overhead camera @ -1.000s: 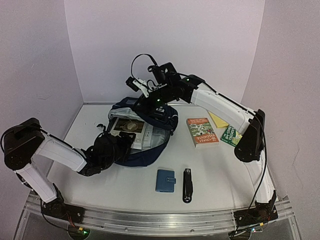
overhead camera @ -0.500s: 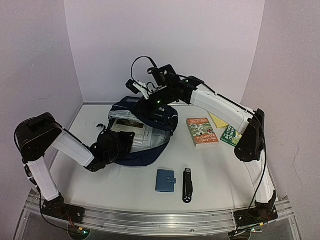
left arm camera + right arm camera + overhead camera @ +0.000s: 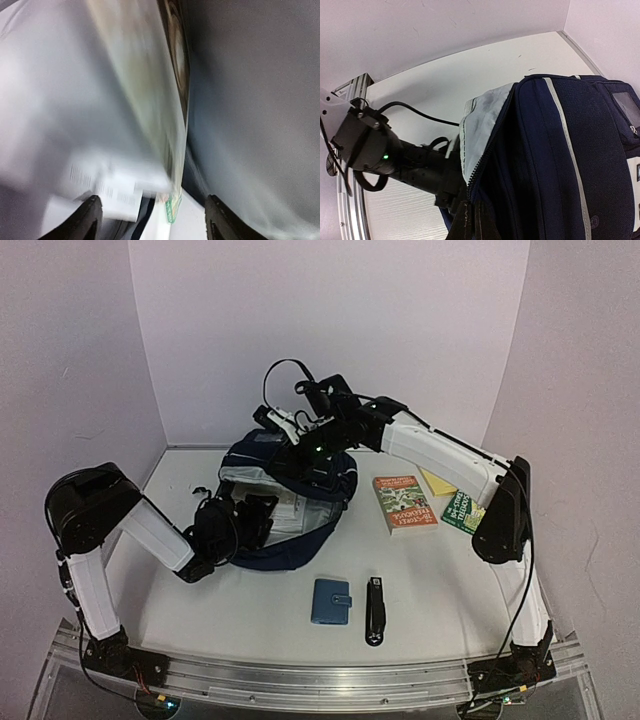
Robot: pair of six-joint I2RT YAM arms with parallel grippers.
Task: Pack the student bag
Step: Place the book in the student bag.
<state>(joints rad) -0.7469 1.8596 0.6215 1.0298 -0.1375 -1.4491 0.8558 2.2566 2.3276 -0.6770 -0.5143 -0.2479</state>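
White worktop (image 3: 250, 610), walled at the back and both sides. The large dark navy fabric student bag (image 3: 300, 552) with thin white stripes lies at back centre-left, mouth open toward the left arm. Inside it: a pale-covered book (image 3: 290, 508), blurred in the left wrist view (image 3: 125, 100).

Right end effector (image 3: 300, 440) is pinched shut on the bag's zipper edge (image 3: 490, 150), holding the upper flap lifted.

Left end effector (image 3: 150, 220) is at the bag mouth, jaws apart, the book's corner just ahead; contact cannot be told.

Right of the bag, apart: red-and-green paperback (image 3: 404, 504). On the open front strip: small blue snap wallet (image 3: 331, 601) and black stapler (image 3: 375, 610).
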